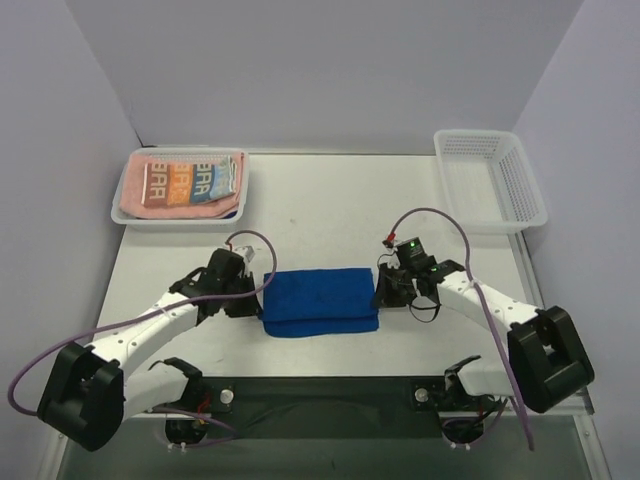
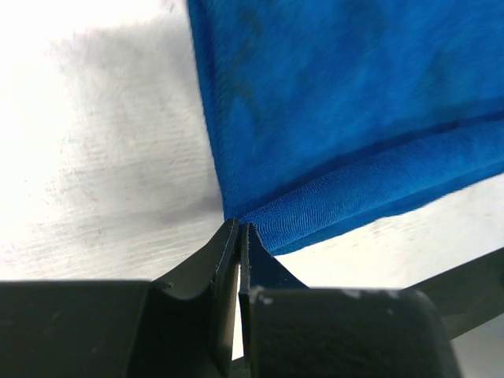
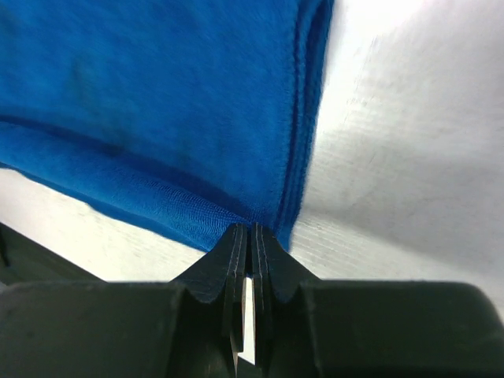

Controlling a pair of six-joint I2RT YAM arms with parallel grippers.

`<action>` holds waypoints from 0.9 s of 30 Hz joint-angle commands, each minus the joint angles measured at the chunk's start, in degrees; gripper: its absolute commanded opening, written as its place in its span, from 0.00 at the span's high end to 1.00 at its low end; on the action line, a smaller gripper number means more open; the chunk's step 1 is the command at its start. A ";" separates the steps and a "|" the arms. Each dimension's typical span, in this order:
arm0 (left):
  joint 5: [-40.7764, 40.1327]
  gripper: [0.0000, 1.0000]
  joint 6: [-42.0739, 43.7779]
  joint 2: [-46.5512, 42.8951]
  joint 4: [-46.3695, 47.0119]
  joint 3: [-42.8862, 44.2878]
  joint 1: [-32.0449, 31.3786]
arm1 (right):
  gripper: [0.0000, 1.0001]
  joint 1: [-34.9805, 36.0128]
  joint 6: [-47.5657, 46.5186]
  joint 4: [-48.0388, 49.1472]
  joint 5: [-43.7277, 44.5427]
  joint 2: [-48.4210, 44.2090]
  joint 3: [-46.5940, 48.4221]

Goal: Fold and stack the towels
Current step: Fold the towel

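Left gripper: jaws together – clamped on the left near corner of the blue towel.
Right gripper: jaws together, clamped on its right near corner.
Blue towel position: folded, flat on the table, between the arms.
Towels: three – blue towel, pink towel, lettered towel (on the pink one, in the left basket).
Baskets: two; right basket far right.
Writing: orange and blue block letters, reading 'BAA', repeated.
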 commanded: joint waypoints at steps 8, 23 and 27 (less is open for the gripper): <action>0.27 1.00 0.52 3.07 3.76 -1.92 -0.79 | 1.00 4.45 0.93 2.66 4.05 8.15 -2.48; 3.00 0.38 -2.02 -13.11 -2.48 1.23 -1.50 | 0.49 8.93 -2.15 -10.79 4.31 -9.78 5.42; 3.17 0.49 -1.33 -8.11 0.24 4.22 -2.37 | 0.56 9.37 -0.40 -7.98 6.42 -6.10 7.36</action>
